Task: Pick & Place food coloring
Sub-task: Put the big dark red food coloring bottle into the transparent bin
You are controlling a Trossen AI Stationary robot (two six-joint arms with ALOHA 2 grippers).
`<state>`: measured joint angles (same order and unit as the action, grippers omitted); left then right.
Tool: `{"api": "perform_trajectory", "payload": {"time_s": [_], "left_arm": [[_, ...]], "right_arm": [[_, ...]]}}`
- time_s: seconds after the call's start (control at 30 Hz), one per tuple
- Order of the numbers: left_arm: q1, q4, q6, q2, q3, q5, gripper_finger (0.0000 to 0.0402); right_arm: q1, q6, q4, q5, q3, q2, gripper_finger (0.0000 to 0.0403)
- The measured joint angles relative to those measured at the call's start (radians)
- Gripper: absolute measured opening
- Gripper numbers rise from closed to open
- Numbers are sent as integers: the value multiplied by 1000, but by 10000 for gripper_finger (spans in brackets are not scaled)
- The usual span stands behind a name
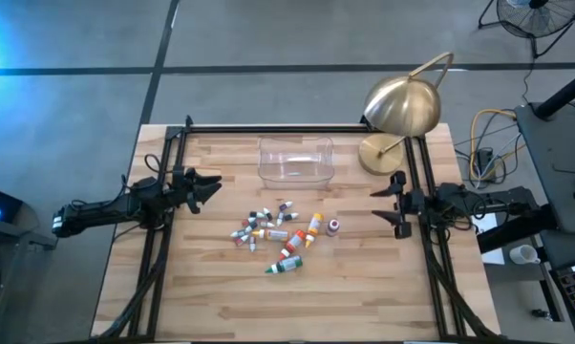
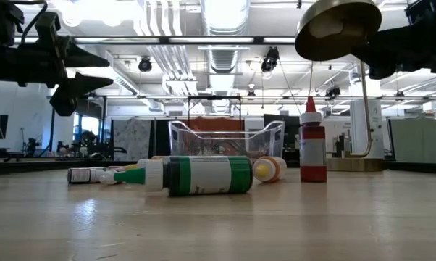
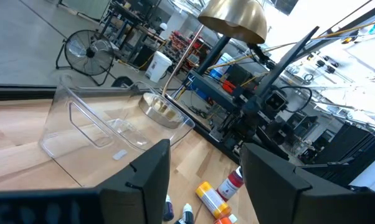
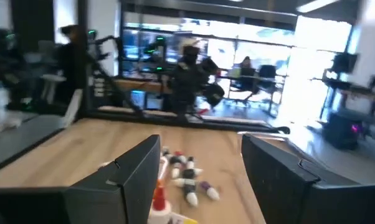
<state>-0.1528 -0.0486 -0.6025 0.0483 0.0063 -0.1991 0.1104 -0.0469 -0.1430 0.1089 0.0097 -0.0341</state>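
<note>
Start with the clear plastic tub [image 1: 296,160]: you can see straight through its walls in the high view and the left wrist view, and nothing lies inside it. It sits on the wooden table [image 1: 221,296], toward the far edge, with the brass lamp [image 1: 400,107] just beside it on the right arm's side.

The food coloring bottles [image 1: 280,235] lie in a loose scatter on the table, nearer to you than the tub and apart from it. Most are on their sides. A green bottle [image 2: 207,175] lies at the near edge of the scatter; a red bottle [image 2: 313,150] stands upright on the lamp's side of the scatter.

Your left gripper [image 1: 211,186] hangs above the table on the far side of the tub from the lamp, fingers spread with a clear gap, holding nothing. Your right gripper [image 1: 391,205] hovers near the lamp's base, nearer to you than it, fingers likewise parted and empty.

In the low view the green bottle blocks much of the scatter behind it, so you cannot count the bottles there. The right wrist view is blurred; you can make out a few bottles and some of their colours. The lamp's shade is cut off in the low view.
</note>
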Motion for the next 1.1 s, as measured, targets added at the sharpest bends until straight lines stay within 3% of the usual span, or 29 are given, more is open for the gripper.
{"api": "perform_trajectory", "payload": {"time_s": [0.13,0.33,0.53,0.63,0.83,1.1], "left_arm": [[0,0,0,0,0,0,167],[0,0,0,0,0,0,167],[0,0,0,0,0,0,167],[0,0,0,0,0,0,167],[0,0,0,0,0,0,167],[0,0,0,0,0,0,167]], "right_arm": [[1,207,-5,21,0,-4,219],[1,890,-4,81,0,-14,219],[0,1177,-97,444,0,-14,219],[1,1147,-247,483,-1,-34,219],[25,1071,-580,315,4,-181,219],[95,1145,-327,273,170,-486,219]]}}
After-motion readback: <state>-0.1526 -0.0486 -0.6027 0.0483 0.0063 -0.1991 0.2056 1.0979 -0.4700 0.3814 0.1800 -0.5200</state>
